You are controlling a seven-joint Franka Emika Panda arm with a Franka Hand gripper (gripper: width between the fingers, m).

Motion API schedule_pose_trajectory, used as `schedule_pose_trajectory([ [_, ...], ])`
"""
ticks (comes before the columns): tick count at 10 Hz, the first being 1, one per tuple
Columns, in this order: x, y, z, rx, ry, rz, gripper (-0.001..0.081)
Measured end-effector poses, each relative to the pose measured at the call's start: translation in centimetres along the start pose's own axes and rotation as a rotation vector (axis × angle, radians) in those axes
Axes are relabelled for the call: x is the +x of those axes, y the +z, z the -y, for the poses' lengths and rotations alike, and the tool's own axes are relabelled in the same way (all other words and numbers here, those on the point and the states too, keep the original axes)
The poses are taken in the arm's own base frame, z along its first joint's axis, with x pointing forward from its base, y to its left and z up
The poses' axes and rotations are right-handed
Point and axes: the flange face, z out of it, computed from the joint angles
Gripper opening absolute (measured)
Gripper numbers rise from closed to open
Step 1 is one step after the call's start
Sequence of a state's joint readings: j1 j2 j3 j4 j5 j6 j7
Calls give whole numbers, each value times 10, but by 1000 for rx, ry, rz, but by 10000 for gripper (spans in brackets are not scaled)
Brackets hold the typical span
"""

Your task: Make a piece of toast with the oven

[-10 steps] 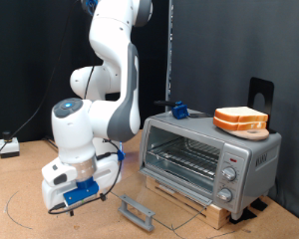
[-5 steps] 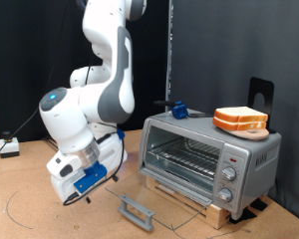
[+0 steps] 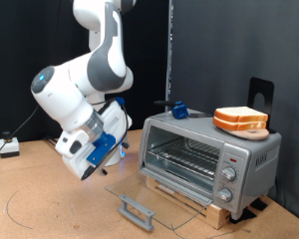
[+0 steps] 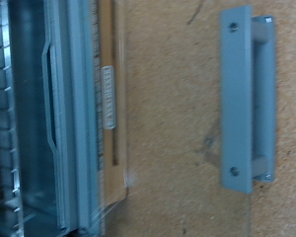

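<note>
— Silver and boxy, the oven [image 3: 209, 159] sits at the exterior view's right with its glass door [image 3: 154, 202] dropped flat and the grey bar handle [image 3: 138, 211] at the door's free edge. Where's the bread?

— The piece of toast [image 3: 240, 120] lies on the oven's roof, stacked with a second slice; I can't separate the two. It is well apart from the gripper [image 3: 90, 164].

— And the gripper itself?

— It hangs off the white arm [image 3: 80, 85] above the brown table [image 3: 40, 214], tilted, just beside the open door's edge and touching nothing. Its fingers stand wide open; nothing shows between them.

— What about the wrist view?

— No fingers show there. Ahead of them lies the bar handle [image 4: 247, 99], blurred, over the door's clear glass, through which the table's brown [image 4: 173, 118] shows. Beyond that runs the oven's open mouth [image 4: 39, 118] with its wire rack [image 4: 5, 99].
</note>
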State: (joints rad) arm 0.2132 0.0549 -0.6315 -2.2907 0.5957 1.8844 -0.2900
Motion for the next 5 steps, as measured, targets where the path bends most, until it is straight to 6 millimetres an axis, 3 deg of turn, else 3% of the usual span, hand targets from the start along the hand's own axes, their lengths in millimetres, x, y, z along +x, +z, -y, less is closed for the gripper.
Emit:
schedule_pose_trajectory([
  [3,-21,-19,19,-54,-13,15,809],
  [5,-31,-19,25,-76,-3,9,809],
])
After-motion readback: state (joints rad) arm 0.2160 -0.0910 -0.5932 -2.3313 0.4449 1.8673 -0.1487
